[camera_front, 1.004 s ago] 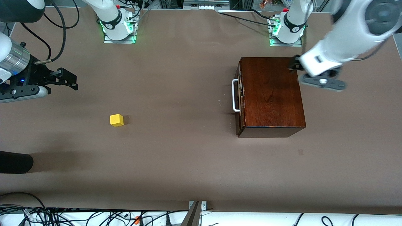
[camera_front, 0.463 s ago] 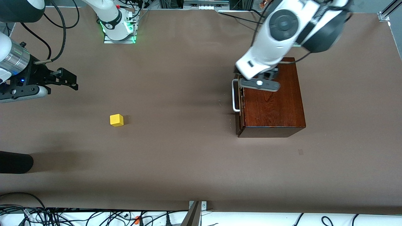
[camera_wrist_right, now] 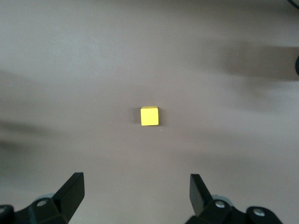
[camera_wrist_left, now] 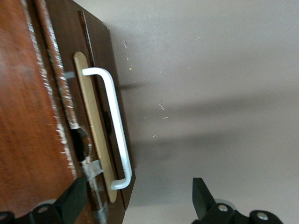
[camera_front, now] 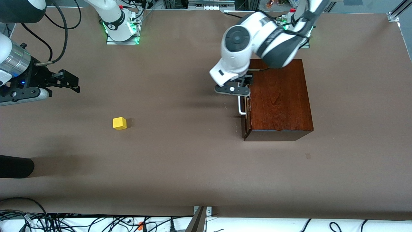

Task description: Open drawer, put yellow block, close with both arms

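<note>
The dark wooden box (camera_front: 280, 96) stands toward the left arm's end of the table. Its drawer (camera_front: 245, 106) is pushed in, with the white handle (camera_front: 240, 104) facing the right arm's end. My left gripper (camera_front: 242, 86) hangs open over the handle's end. In the left wrist view the handle (camera_wrist_left: 115, 126) lies between the open fingers (camera_wrist_left: 74, 201), untouched. The yellow block (camera_front: 119, 123) sits alone on the table toward the right arm's end. My right gripper (camera_front: 72, 82) waits open and empty above the table; its wrist view shows the block (camera_wrist_right: 149, 116) ahead of the gripper (camera_wrist_right: 135, 191).
The arm bases (camera_front: 121, 29) stand along the table's edge farthest from the front camera. A black object (camera_front: 16, 167) lies at the right arm's end, nearer the front camera than the block. Cables (camera_front: 64, 222) run below the table's near edge.
The left arm has swung across the box top from its end nearest the left arm's side to the drawer front and handle. The right arm and the yellow block have not moved.
</note>
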